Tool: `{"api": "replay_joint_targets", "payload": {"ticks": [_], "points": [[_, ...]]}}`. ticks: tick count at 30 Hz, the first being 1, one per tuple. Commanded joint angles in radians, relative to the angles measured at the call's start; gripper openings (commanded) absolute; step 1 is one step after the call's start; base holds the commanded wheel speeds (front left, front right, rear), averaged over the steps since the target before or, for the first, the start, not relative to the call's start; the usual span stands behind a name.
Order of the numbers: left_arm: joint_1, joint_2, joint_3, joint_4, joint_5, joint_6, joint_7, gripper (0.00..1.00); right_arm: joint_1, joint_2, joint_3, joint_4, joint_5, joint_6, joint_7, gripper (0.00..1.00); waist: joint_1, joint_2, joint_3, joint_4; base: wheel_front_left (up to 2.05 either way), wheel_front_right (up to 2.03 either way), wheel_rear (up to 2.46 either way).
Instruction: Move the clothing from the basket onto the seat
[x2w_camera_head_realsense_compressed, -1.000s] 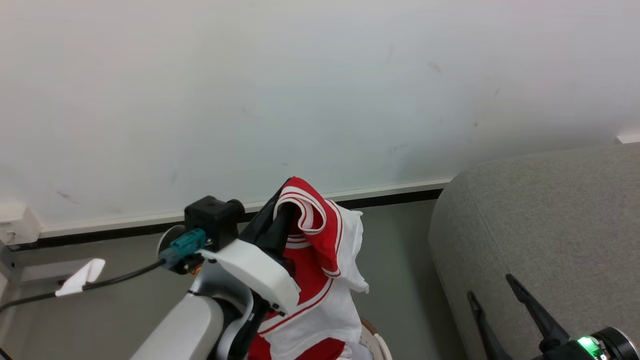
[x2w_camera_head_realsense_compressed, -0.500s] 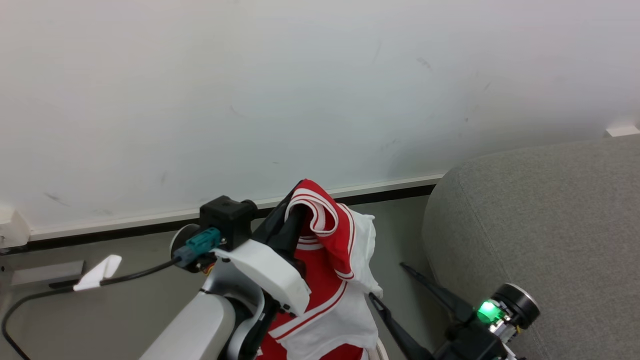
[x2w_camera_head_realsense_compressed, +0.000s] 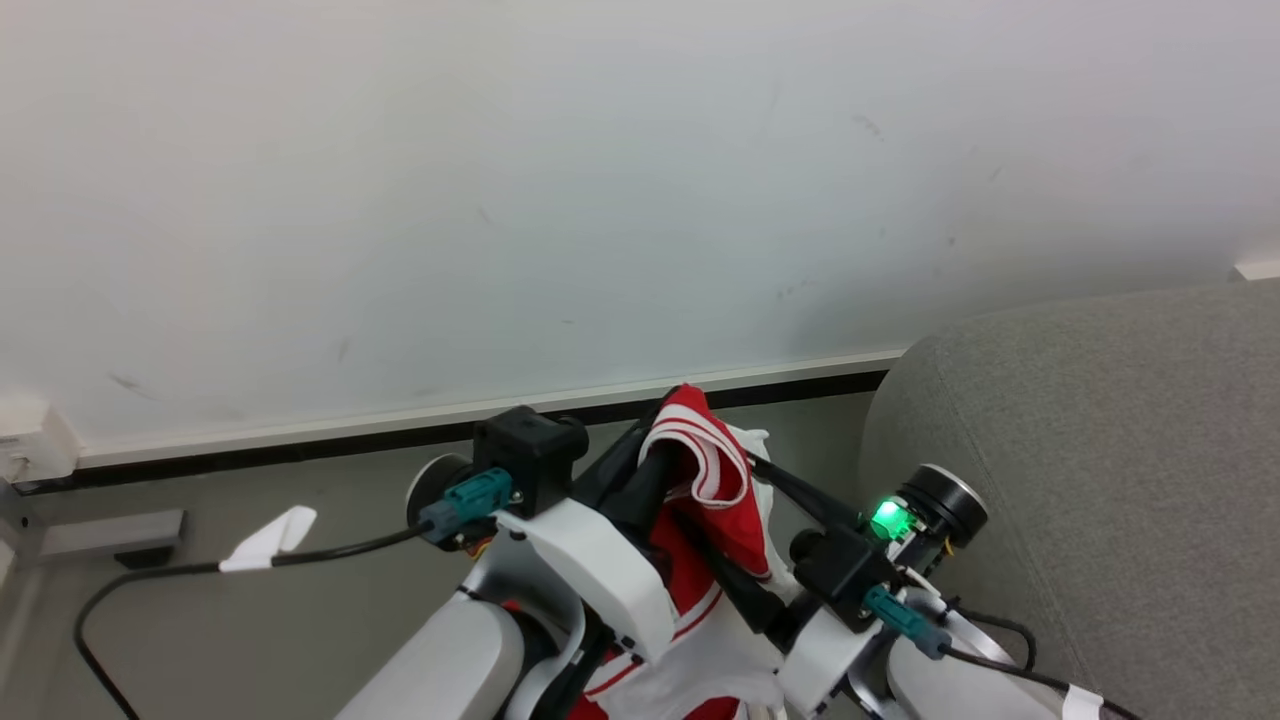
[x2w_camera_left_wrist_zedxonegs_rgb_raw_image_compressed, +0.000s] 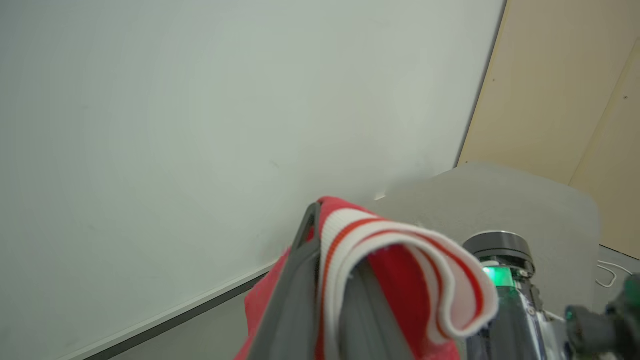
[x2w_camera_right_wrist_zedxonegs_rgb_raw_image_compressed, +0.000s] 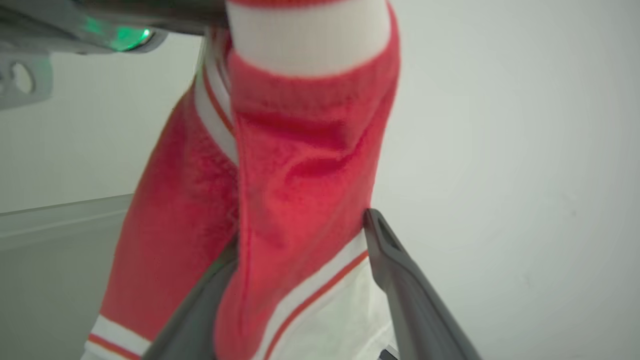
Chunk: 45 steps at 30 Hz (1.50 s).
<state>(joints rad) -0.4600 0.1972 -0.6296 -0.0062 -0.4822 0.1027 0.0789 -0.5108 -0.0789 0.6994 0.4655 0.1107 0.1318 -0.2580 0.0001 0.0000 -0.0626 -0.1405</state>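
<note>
Currently the step in hand is a handover of the clothing (x2w_camera_head_realsense_compressed: 700, 440) from the left gripper to the right before transfer to the seat (x2w_camera_head_realsense_compressed: 1100, 450).

1. Status. The left gripper (x2w_camera_head_realsense_compressed: 652, 455) is clamped together on a folded white-and-red band at the top of the garment. The garment hangs free in the air below that grip, in front of the wall (x2w_camera_head_realsense_compressed: 600, 200) and above the floor (x2w_camera_head_realsense_compressed: 250, 620), just beside the rounded left end of the seat and not touching it.

2. Right gripper (x2w_camera_right_wrist_zedxonegs_rgb_raw_image_compressed: 302, 240). Its jaws stand wide apart, one finger on each side of the hanging red panel, a little below the left grip. The right wrist view shows fabric between the fingers, with nothing clamped.

3. Recommended action. Advance the right gripper until the fabric sits deep between the fingers, then close on the full fold, not on a single edge. A grip on the white hem alone is likely to slip.

4. Clearance. The two grippers are near each other; avoid finger contact during closure.

5. Transfer. Once the right gripper has closed, open the left and raise the right alone so the lower hem clears the seat's left edge. Carry the garment over the cushion, lower it, then release.

6. Caution. The fabric is soft and will swing; move slowly.
</note>
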Motion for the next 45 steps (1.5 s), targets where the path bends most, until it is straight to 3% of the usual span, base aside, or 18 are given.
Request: {"api": "replay_joint_targets", "payload": {"ticks": [1,3,4,5,6,15,16,17,18,19,21,45], "points": [[-0.01,-0.005,-0.004,-0.001,0.004,-0.006,0.002,0.0,-0.039,0.01,0.01,0.034,0.02,-0.002,-0.006,1.0,-0.0001,0.0,0.002,0.004,0.0,0.0,0.0],[-0.011,-0.008,-0.011,0.001,-0.001,-0.009,0.003,0.0,-0.073,0.018,0.034,0.081,0.057,-0.002,-0.006,1.0,-0.0001,0.0,0.004,0.009,0.0,0.0,0.0],[-0.012,-0.011,-0.013,0.003,-0.004,-0.011,0.003,0.0,-0.089,0.021,0.039,0.095,0.074,-0.002,-0.006,0.95,-0.0001,0.0,0.005,0.011,0.0,0.0,0.0],[-0.013,-0.013,-0.015,0.006,-0.005,-0.013,0.002,0.0,-0.104,0.024,0.046,0.106,0.095,-0.002,-0.006,0.35,-0.0001,0.0,0.006,0.014,0.0,0.0,0.0],[-0.014,-0.014,-0.016,0.01,-0.008,-0.014,0.0,0.0,-0.112,0.027,0.054,0.11,0.126,-0.002,-0.007,0.0,-0.0001,0.0,0.007,0.018,0.0,0.0,0.0],[-0.011,-0.005,-0.011,0.037,-0.007,-0.006,-0.019,0.01,-0.142,0.026,0.055,0.085,0.223,-0.002,-0.007,0.0,-0.0001,0.0,0.011,0.017,0.0,0.0,0.0],[-0.01,-0.004,-0.01,0.038,-0.006,-0.005,-0.02,0.09,-0.14,0.025,0.049,0.083,0.224,-0.002,-0.007,0.0,-0.0001,0.0,0.012,0.015,0.0,0.0,0.0],[-0.01,-0.003,-0.01,0.039,-0.005,-0.003,-0.019,0.24,-0.139,0.024,0.041,0.08,0.223,-0.002,-0.007,0.0,-0.0001,0.0,0.012,0.013,0.0,0.0,0.0],[-0.01,-0.003,-0.01,0.039,-0.005,-0.003,-0.019,0.24,-0.139,0.024,0.041,0.08,0.223,-0.002,-0.007,0.0,-0.0001,0.0,0.012,0.013,0.0,0.0,0.0],[-0.009,0.0,-0.01,0.042,-0.002,-0.001,-0.022,0.44,-0.137,0.023,0.033,0.077,0.22,-0.002,-0.007,0.0,-0.0001,0.0,0.012,0.011,0.0,0.0,0.0],[-0.004,0.001,-0.011,0.044,0.001,0.0,-0.025,1.0,-0.133,0.022,0.023,0.074,0.215,-0.002,-0.007,0.0,-0.0001,0.0,0.011,0.008,0.0,0.0,0.0],[0.089,0.039,-0.056,0.073,0.017,0.009,-0.075,1.0,-0.122,-0.034,-0.09,0.063,0.196,-0.002,-0.007,0.0,-0.0001,0.0,0.004,0.018,0.0,0.0,0.0]]}}
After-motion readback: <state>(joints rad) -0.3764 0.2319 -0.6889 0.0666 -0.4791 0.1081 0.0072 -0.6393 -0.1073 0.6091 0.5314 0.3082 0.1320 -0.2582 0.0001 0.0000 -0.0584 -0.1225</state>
